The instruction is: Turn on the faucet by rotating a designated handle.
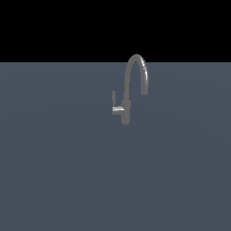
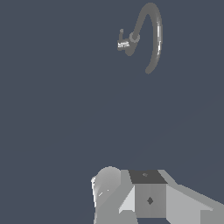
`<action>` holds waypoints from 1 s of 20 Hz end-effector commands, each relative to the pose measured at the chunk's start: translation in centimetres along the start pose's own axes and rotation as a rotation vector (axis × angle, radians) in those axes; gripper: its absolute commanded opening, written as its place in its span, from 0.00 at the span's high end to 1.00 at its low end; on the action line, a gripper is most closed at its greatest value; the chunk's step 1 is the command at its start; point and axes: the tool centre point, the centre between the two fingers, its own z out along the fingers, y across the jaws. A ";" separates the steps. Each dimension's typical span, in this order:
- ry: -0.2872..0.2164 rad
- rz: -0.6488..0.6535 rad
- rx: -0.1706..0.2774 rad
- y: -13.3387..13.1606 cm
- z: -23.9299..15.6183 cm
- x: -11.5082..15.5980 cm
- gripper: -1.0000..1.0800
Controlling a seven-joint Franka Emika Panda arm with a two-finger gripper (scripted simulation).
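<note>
The handle (image 1: 113,98) is a thin short gray bar that stands up straight at the end of a shiny little stub (image 1: 118,109), and that stub sticks out sideways from the faucet (image 1: 126,106) toward the exterior view's left. The faucet sits near the middle of the flat gray floor (image 1: 54,171), a bit toward the far edge, with a short thick body and a tall spout (image 1: 136,63) that bends over and points down on the exterior view's right. Nothing is touching the handle or the faucet. In the exterior view I cannot see my arm at all. In the wrist view I see the faucet small and far off, with the handle (image 2: 121,35) beside the body, and close to the camera only some white and gray blocky parts of the arm (image 2: 148,197). I cannot see the fingers in either view, so I cannot tell if they are apart or together. I think I am at the very first step: getting to the faucet. The handle looks like it is not turned yet. Next I need to bring the arm across the open floor to the handle, come in on the side away from the spout so I do not bump it, then put the fingers by the thin bar and push it around the stub.
</note>
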 end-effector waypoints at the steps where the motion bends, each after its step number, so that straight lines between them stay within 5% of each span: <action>1: 0.010 0.012 -0.005 -0.1 -0.3 0.1 1.00; 10: 0.109 0.128 -0.051 -1.0 -2.6 1.1 1.00; 20: 0.308 0.360 -0.144 -3.6 -6.7 3.6 1.00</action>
